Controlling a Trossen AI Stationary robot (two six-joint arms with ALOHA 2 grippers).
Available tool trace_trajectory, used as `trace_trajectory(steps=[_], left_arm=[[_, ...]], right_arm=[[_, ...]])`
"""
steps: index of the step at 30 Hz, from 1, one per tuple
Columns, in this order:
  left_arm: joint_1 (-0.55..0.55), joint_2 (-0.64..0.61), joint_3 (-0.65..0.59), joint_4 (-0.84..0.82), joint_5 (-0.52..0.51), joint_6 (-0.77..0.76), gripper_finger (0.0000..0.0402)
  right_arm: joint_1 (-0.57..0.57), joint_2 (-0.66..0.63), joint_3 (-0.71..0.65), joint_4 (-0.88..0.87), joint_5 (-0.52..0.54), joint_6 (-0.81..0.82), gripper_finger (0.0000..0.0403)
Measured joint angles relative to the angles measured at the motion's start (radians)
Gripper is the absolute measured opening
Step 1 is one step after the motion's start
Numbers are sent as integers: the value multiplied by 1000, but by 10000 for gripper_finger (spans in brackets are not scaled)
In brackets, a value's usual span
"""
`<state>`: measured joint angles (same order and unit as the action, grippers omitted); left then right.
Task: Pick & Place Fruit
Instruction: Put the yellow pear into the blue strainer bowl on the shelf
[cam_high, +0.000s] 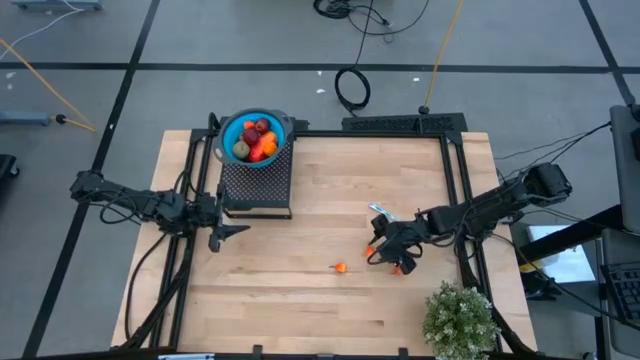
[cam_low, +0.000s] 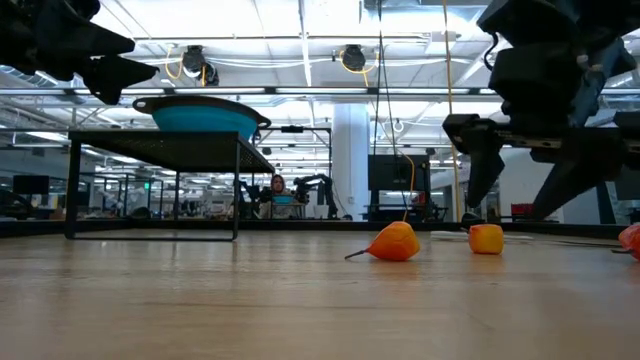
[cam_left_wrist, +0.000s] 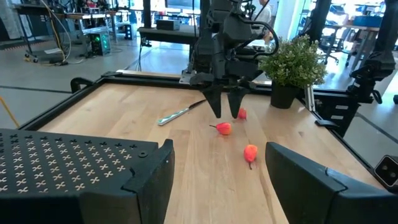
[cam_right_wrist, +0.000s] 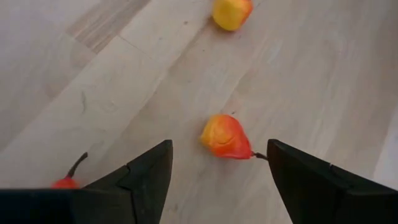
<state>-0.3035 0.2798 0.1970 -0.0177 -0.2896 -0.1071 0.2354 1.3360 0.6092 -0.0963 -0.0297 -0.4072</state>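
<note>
A blue bowl (cam_high: 255, 137) holds several toy fruits and stands on a black perforated stand (cam_high: 256, 185) at the far left. Three tiny orange fruits lie on the wood: one alone (cam_high: 341, 267) and two by my right gripper (cam_high: 371, 248) (cam_high: 398, 268). My right gripper (cam_high: 386, 254) hangs open just above the table. In its wrist view, one orange-red fruit (cam_right_wrist: 225, 138) lies on the table between its fingers, untouched. My left gripper (cam_high: 222, 232) is open and empty in front of the stand.
A thin silvery utensil (cam_high: 380, 212) lies just beyond my right gripper. A bushy potted plant (cam_high: 460, 318) stands at the near right corner. A black frame (cam_high: 400, 128) runs round the table's far and side edges. Bare wood lies at the middle and near left.
</note>
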Motion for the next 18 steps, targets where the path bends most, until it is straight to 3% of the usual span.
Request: trace_trajectory(steps=[18], left_arm=[[0,0,0,15,0,5,251]], right_arm=[[-41,183,88,-24,-27,-208,256]])
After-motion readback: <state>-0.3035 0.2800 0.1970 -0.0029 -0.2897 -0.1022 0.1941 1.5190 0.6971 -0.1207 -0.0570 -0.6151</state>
